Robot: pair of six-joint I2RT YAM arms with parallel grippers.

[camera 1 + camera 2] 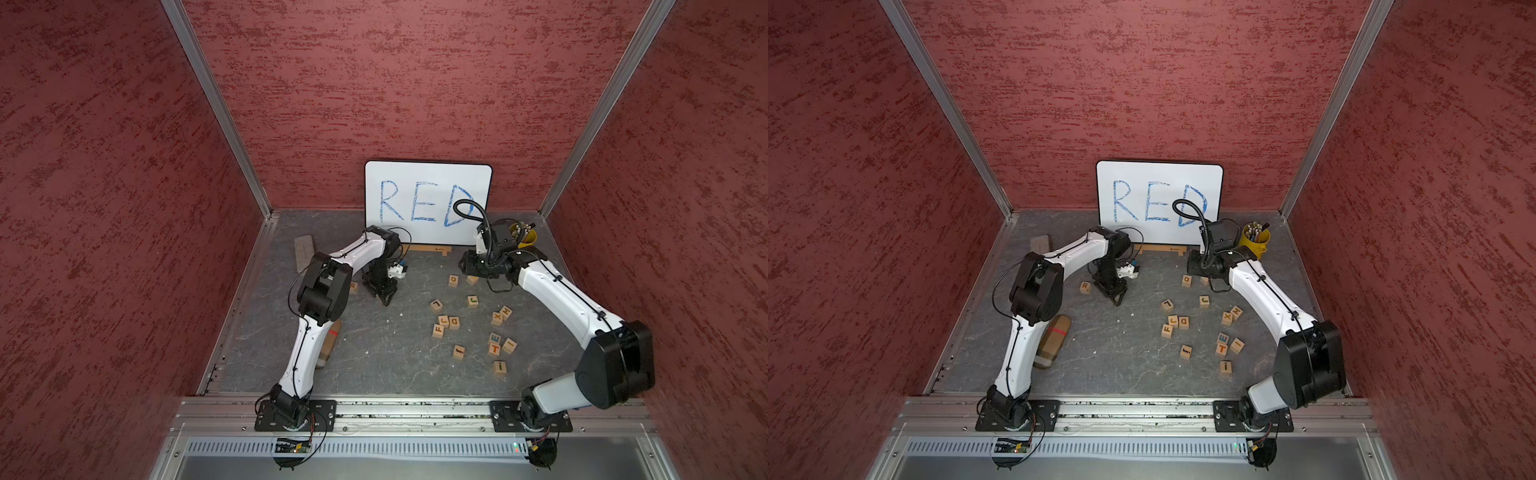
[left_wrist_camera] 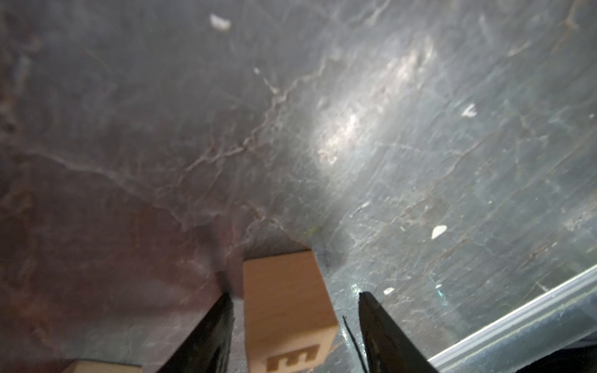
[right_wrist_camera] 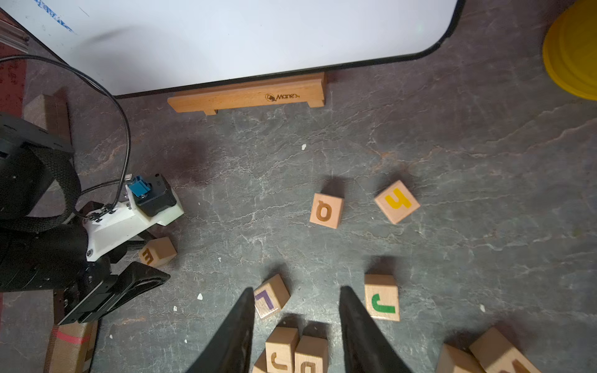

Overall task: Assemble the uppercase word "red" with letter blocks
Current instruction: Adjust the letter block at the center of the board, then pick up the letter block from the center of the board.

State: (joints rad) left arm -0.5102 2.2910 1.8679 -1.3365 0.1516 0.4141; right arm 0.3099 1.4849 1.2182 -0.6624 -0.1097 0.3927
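Left claw spread, straddling E block, not touching; right claw spread, empty.

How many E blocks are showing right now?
2: brown E sits between the open jaws of the left end effector; blue E lies beside the T. Hidden faces may carry more.

The surface is dark grey, stone-patterned with pale veins, and the walls are mottled red. The E block is light wood with a brown letter; the J block bears green, the L block purple. The whiteboard is white with blue handwriting, the cup yellow.
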